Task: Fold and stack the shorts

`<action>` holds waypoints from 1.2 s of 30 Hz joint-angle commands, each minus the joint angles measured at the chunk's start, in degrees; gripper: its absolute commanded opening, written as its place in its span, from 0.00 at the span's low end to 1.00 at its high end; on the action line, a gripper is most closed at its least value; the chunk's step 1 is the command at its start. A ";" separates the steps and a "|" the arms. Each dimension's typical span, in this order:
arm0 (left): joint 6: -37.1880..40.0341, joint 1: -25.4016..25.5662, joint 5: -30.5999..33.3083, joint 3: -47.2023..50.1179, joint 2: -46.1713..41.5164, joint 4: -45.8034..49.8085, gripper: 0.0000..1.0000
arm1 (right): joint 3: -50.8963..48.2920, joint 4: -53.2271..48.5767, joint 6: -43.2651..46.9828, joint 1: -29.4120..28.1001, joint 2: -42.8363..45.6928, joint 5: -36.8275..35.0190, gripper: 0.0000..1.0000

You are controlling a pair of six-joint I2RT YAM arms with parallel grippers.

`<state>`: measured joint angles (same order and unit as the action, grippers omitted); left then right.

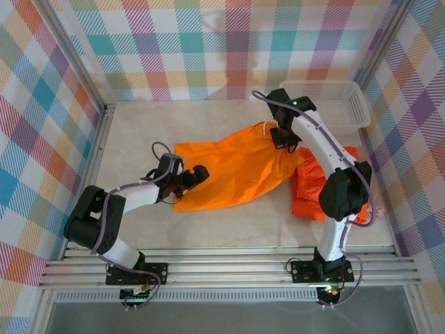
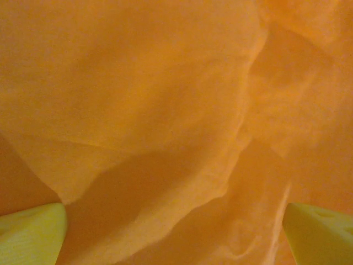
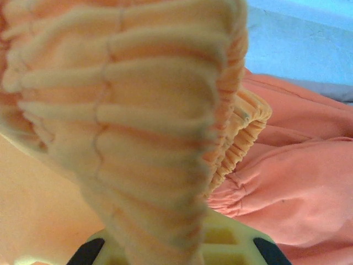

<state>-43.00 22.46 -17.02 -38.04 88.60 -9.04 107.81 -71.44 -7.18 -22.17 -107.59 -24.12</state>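
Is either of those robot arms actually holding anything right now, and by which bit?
The right pincer is shut on the gathered waistband of the spread-out orange shorts. The left pincer is open over the same shorts, holding nothing.

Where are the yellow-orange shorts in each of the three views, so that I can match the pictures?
Top external: the yellow-orange shorts lie spread in the middle of the picture.
Left wrist: their cloth lies close under the camera, above the open jaws.
Right wrist: their gathered waistband rises from the shut jaws, left of centre.
Shared landmark: the bright orange shorts, to their right in the top and right wrist views.
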 commanded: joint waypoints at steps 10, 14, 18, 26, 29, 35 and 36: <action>-6.58 12.36 3.66 -0.58 0.54 -3.51 1.00 | 9.96 -9.45 -2.78 -2.28 -0.86 -2.54 0.00; -6.22 13.12 3.50 -2.47 0.78 -2.74 1.00 | 14.27 -13.49 -4.36 -4.28 -3.47 -3.72 0.00; -5.82 13.13 3.48 -3.07 0.89 -2.44 1.00 | 17.40 -16.03 -5.90 -6.41 -5.59 -3.85 0.00; -3.79 11.47 4.23 -3.98 -4.16 2.99 1.00 | 23.54 -19.38 -8.00 -9.93 -10.60 -3.56 0.00; -2.65 8.99 5.06 -2.84 -7.84 6.09 1.00 | 26.43 -20.56 -8.28 -11.26 -12.44 -3.18 0.00; -1.36 2.84 3.91 0.02 -12.96 9.72 1.00 | 31.10 -21.94 -10.51 -13.04 -15.50 -1.03 0.00; -1.22 2.22 3.47 0.39 -12.99 9.78 1.00 | 31.86 -22.06 -11.01 -13.31 -16.02 -0.32 0.00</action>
<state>-46.17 26.24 -13.37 -39.57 76.53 -2.90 136.38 -91.00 -15.51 -34.68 -122.21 -26.33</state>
